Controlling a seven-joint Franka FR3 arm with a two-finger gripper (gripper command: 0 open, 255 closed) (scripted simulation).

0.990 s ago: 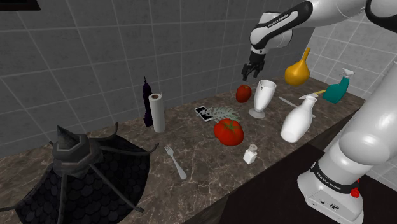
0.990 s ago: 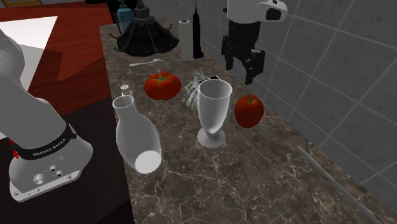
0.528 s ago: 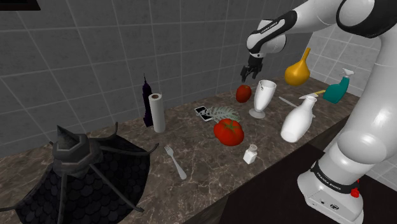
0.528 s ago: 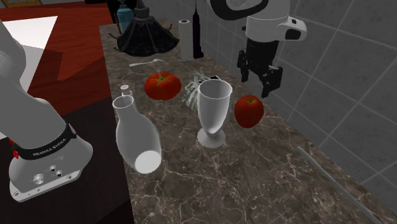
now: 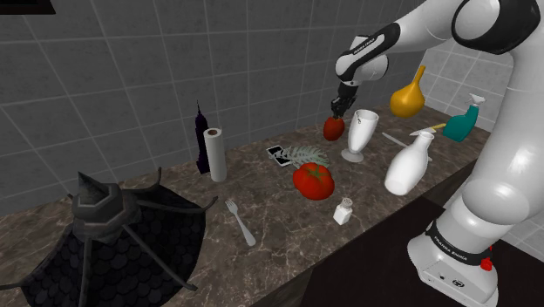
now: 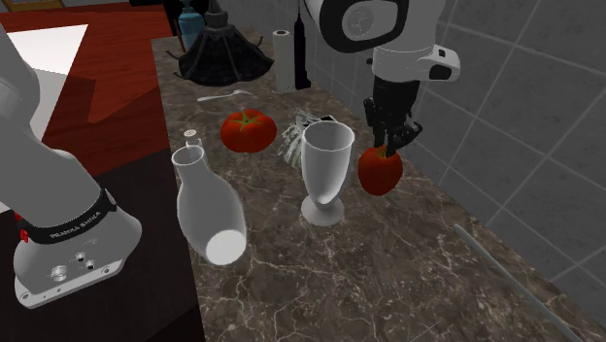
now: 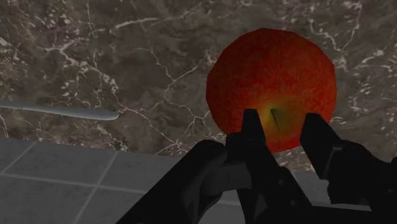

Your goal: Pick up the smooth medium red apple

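Observation:
The red apple (image 5: pixel 333 129) (image 6: pixel 379 173) rests on the dark marble counter (image 5: pixel 279 218) close to the tiled wall, just behind a white goblet (image 5: pixel 360 133) (image 6: pixel 326 170). My black gripper (image 5: pixel 336 111) (image 6: pixel 390 148) points down right over the apple's top. In the wrist view the apple (image 7: pixel 267 70) lies under the gripper (image 7: pixel 283 124). The two fingers stand a narrow gap apart with the stem dimple between them. That gap is narrower than the apple, and the fingertips (image 7: pixel 251 124) sit at its top, not around its sides.
A red tomato (image 5: pixel 313 180) and a phone with a sprig lie towards the shoulder view's left of the goblet. A white bottle (image 5: pixel 408 163), a small shaker (image 5: pixel 343 210), an orange vase (image 5: pixel 408 96) and a teal spray bottle (image 5: pixel 462 122) stand nearby. A knife (image 7: pixel 57 110) lies by the wall.
The gripper has come down from above and beside the apple onto its top, and its fingers have drawn closer together. The apple has not moved.

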